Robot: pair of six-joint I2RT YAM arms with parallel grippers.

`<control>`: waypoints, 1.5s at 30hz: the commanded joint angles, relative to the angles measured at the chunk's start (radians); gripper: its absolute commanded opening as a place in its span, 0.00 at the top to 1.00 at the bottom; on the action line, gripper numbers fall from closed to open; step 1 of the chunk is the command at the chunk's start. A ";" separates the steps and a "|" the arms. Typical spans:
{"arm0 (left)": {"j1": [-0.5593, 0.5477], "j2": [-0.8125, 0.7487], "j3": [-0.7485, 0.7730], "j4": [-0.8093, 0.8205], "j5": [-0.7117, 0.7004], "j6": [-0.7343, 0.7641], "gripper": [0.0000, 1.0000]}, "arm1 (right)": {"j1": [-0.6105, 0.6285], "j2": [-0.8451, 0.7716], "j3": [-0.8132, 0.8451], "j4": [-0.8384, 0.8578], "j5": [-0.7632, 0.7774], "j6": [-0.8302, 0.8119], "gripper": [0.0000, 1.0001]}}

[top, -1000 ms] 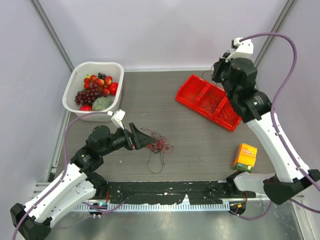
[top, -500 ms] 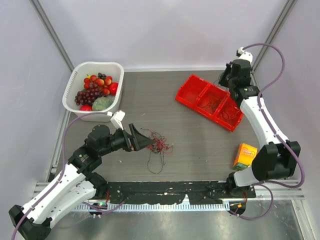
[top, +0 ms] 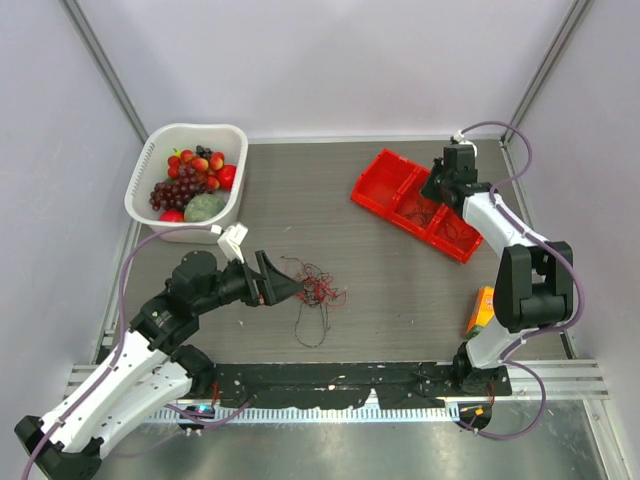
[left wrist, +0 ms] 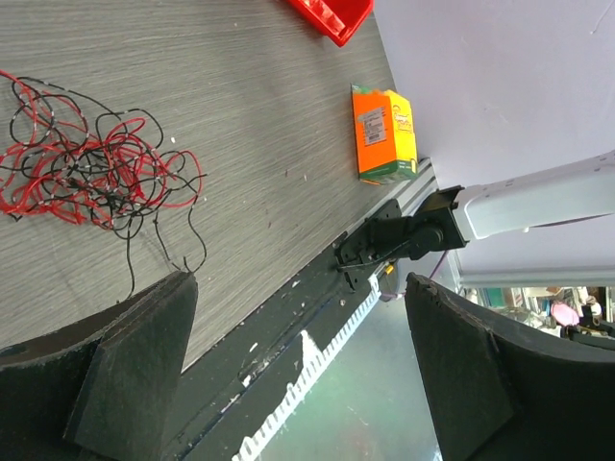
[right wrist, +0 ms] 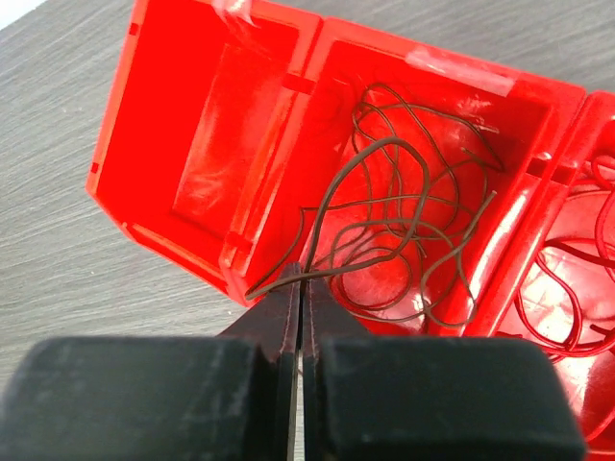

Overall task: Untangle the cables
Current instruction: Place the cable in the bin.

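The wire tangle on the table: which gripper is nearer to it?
Left. The left gripper is open well above the table by the tangle; the right gripper is far off over the red tray, pinching a brown wire.

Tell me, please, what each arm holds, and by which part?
The right gripper, jaws shut, pinches a dark wire near one end; the rest loops into the middle compartment of the red tray. The left gripper, jaws open, holds nothing.

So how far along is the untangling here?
Done: dark wires and red wires lie sorted in two compartments of the red tray. In hand: the right gripper pinches a dark wire over the tray. Left: a red-and-black tangle on the table, the open left gripper well above the table near it.
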 commanded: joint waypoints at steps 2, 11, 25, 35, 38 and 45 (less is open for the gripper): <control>0.004 -0.033 0.030 -0.022 -0.010 0.011 0.07 | -0.069 0.072 -0.006 0.042 -0.089 0.037 0.99; 0.006 -0.021 0.107 -0.202 -0.170 0.062 0.05 | -0.058 0.259 0.232 -0.195 -0.089 -0.075 0.92; 0.006 0.096 0.008 -0.113 -0.105 0.034 0.13 | 0.014 -0.012 0.209 -0.394 0.142 -0.118 0.44; -0.008 0.324 -0.111 0.126 0.001 -0.013 0.31 | 0.498 -0.276 -0.260 -0.016 -0.304 -0.062 0.44; -0.020 0.386 -0.115 0.117 -0.042 0.004 0.32 | 0.670 -0.279 -0.358 0.100 -0.290 0.019 0.45; -0.049 0.499 -0.180 0.226 -0.034 -0.028 0.44 | 0.778 -0.244 -0.339 0.105 -0.183 0.024 0.48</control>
